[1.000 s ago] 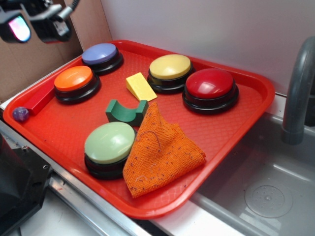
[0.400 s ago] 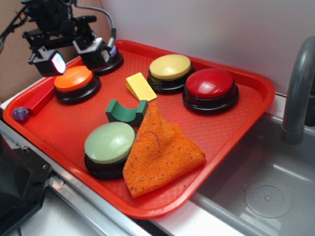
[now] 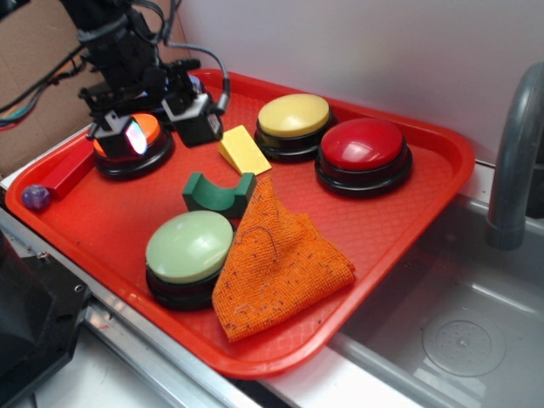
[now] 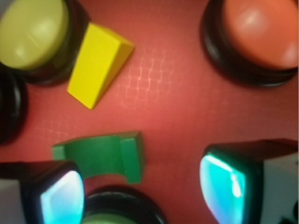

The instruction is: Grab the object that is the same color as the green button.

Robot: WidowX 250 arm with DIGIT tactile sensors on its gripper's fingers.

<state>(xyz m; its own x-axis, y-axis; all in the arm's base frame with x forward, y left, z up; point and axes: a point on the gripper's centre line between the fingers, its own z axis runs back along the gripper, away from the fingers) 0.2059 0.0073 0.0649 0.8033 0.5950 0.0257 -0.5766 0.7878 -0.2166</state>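
Note:
The dark green arch block (image 3: 218,194) lies on the red tray (image 3: 425,195), between the yellow wedge (image 3: 242,150) and the pale green button (image 3: 189,248). My gripper (image 3: 166,127) hangs open and empty above the tray, over the orange button (image 3: 127,149), up and to the left of the block. In the wrist view the block (image 4: 105,154) lies near the lower left finger (image 4: 60,196), with the gripper (image 4: 145,189) open wide and the green button's rim (image 4: 124,210) at the bottom edge.
A yellow button (image 3: 294,119), a red button (image 3: 363,149) and a blue button, mostly hidden behind the gripper, stand on the tray. An orange cloth (image 3: 276,263) lies right of the green button. A red bar (image 3: 68,172) and purple ball (image 3: 36,197) are at the left edge. A sink (image 3: 459,331) is at the right.
My gripper has come down and to the right, from the upper left corner to above the orange button, nearer the green block. Nothing on the tray has moved.

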